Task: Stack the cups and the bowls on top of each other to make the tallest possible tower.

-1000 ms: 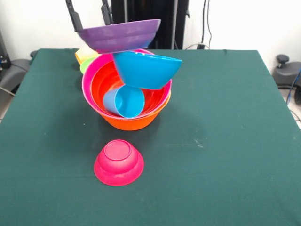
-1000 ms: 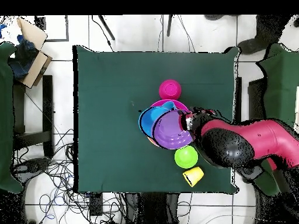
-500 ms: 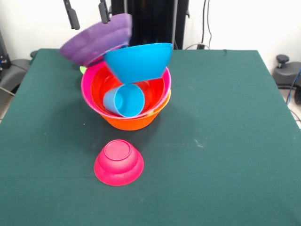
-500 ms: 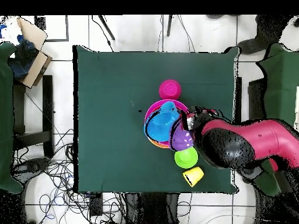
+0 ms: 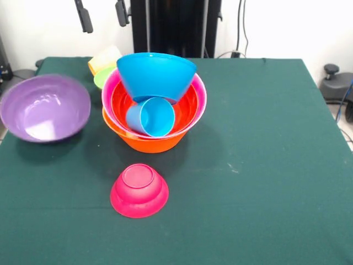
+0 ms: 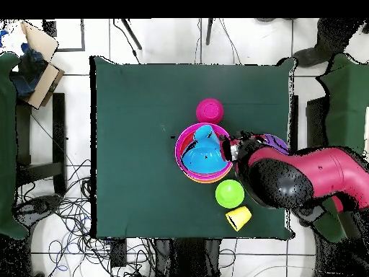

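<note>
Purple bowl (image 5: 45,107) lies below the empty, parted jaws.

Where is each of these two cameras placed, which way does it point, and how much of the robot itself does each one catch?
Front view: sits at a side of the table, with the robot to its left, looking over the green table at the tower; only the open gripper shows, its two fingertips at the top edge.
Overhead view: hangs above, looking straight down at the table; the red and black arm reaches in from the right.
Both share: the tower, magenta bowl, green bowl, yellow cup.
</note>
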Controlling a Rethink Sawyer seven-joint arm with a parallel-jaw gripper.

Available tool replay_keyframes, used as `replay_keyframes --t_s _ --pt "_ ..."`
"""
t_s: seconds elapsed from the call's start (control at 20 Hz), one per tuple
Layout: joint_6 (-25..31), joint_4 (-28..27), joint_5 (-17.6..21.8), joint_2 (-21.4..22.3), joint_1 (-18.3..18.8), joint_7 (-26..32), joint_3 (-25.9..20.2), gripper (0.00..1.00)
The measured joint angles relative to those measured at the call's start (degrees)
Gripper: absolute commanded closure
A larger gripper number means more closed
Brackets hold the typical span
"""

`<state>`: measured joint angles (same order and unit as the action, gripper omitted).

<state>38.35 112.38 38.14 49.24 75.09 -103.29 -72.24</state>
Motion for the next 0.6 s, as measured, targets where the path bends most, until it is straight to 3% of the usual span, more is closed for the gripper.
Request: replay_keyframes --t_s 0.6 --pt "0.0 0.0 0.0 0.2 -0.5 0.0 0.0 0.0"
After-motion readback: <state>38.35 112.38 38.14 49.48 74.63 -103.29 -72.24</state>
